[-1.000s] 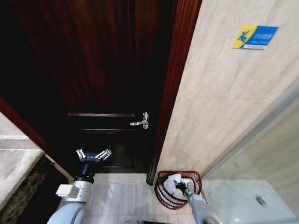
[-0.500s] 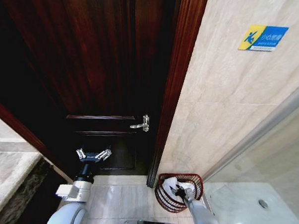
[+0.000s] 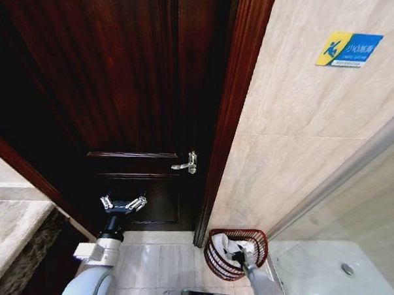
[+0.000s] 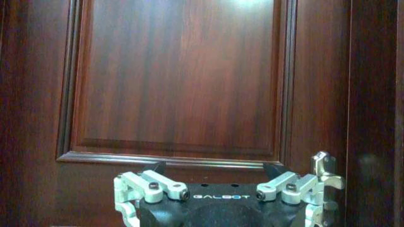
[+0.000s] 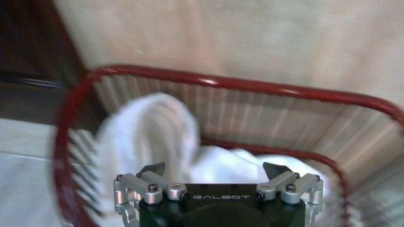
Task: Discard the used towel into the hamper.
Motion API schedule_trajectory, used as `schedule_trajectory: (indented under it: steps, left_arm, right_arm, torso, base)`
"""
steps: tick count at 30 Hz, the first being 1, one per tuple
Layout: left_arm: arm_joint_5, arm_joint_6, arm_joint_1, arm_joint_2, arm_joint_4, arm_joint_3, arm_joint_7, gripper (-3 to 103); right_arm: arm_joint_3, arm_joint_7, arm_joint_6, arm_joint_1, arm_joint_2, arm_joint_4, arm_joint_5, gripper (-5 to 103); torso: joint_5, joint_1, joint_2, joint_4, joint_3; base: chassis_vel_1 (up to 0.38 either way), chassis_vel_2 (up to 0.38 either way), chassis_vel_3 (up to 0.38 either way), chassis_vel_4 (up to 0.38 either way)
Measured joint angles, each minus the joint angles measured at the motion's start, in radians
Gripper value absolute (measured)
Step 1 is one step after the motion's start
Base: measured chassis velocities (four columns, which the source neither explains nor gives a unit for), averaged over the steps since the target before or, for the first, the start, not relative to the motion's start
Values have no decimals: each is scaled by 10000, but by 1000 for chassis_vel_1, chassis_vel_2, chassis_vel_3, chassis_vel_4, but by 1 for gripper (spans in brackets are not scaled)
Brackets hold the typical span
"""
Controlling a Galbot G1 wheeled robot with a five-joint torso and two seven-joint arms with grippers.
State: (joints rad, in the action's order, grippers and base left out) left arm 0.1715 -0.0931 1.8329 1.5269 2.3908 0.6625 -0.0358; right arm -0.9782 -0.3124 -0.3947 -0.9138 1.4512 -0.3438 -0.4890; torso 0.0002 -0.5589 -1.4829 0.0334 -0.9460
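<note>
Right end effector (image 3: 243, 256) has eased back to the rim of the hamper (image 3: 218, 263), fingers spread; the towel (image 5: 158, 137) lies inside, apparently released, so the discard looks done. Left end effector (image 3: 122, 204) hangs open by the door (image 3: 134, 86).

Dark wood door (image 3: 121, 85) w/ metal handle (image 3: 186, 163), beige tile wall (image 3: 302, 139) w/ blue-yellow sign (image 3: 349, 49), pale floor tiles (image 3: 159, 260).

We see a hamper (image 3: 219, 263) of thin, glossy red-brown wire, holding a soft white cloth towel (image 5: 158, 137). The door (image 3: 121, 85) is dark polished wood with a shiny metal handle (image 3: 186, 163). The wall (image 3: 295, 139) and floor (image 3: 156, 263) are smooth, pale stone-like tile.
</note>
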Motion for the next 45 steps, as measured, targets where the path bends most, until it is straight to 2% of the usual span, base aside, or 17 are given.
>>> schedule_trajectory:
  steps: [1,4,6,10,13,17,19,20,22,23,27,28,31,33,35,41,45]
  left_arm:
    - [0,0,0,0,0,0,0,100]
    - [0,0,0,0,0,0,0,100]
    - [0,0,-1,0,0,0,0,100]
    - [0,0,0,0,0,0,0,100]
    - [0,0,0,0,0,-1,0,100]
    - [0,0,-1,0,0,0,0,100]
    - [0,0,0,0,0,0,0,100]
    - [0,0,0,0,0,0,0,100]
    - [0,0,-1,0,0,0,0,100]
    - [0,0,-1,0,0,0,0,100]
    - [0,0,-1,0,0,0,0,100]
    - [0,0,-1,0,0,0,0,100]
    - [0,0,-2,0,0,0,0,100]
    - [0,0,0,0,1,0,0,100]
    - [0,-1,0,1,1,0,0,100]
    - [0,0,0,0,0,0,0,100]
    - [0,0,0,0,0,0,0,100]
  right_arm:
    - [0,0,0,0,0,0,0,100]
    - [-104,776,-184,-337,-115,-229,108,100]
    - [-117,781,-346,-457,-159,-334,290,100]
    - [-135,120,-1294,-1095,-209,-1103,1415,100]
    - [-87,-42,-1481,-1698,-20,-2239,1876,100]
    - [120,-121,-1346,-2690,290,-4188,2697,100]
    - [461,-84,-1092,-3653,506,-5840,3463,100]
    - [461,-84,-1092,-3653,506,-5840,3463,100]
    - [1092,123,-673,-4814,676,-8316,4427,100]
    - [1092,123,-673,-4814,676,-8316,4427,100]
    - [1643,341,-361,-6370,894,-11587,5400,100]
    - [1643,341,-361,-6370,894,-11587,5400,100]
    - [1972,867,-285,-7591,1019,-13955,5872,100]
    - [2016,953,-287,-7776,1036,-14302,5903,100]
    - [2213,1271,-190,-8449,1154,-15795,6041,100]
    - [2768,1801,233,-9262,1279,-17515,6342,100]
    - [3211,2091,389,-9757,1364,-18687,6180,100]
  torso:
    - [0,0,0,0,0]
    - [-3,0,0,-1,0]
    - [-2,-1,2,0,0]
    - [0,0,2,-1,0]
    - [2,0,2,5,0]
    - [-4,0,1,4,1]
    - [2,0,2,-1,0]
    - [2,0,2,-1,0]
    - [-5,0,1,2,0]
    - [-5,0,1,2,0]
    - [-3,1,1,4,1]
    - [-3,1,1,4,1]
    - [-1,0,1,2,1]
    - [-3,1,0,2,0]
    - [-2,1,1,3,1]
    - [-1,0,1,1,0]
    - [-2,1,1,1,0]
  base:
    - [0,0,0,0]
    - [0,0,0,0]
    - [0,0,0,0]
    - [0,0,0,0]
    - [0,0,0,0]
    - [0,0,0,0]
    - [0,0,0,0]
    - [0,0,0,0]
    - [0,0,0,0]
    - [0,0,0,0]
    - [0,0,0,0]
    - [0,0,0,0]
    - [0,0,0,0]
    - [0,0,0,0]
    - [0,0,0,0]
    - [0,0,0,0]
    - [0,0,0,0]
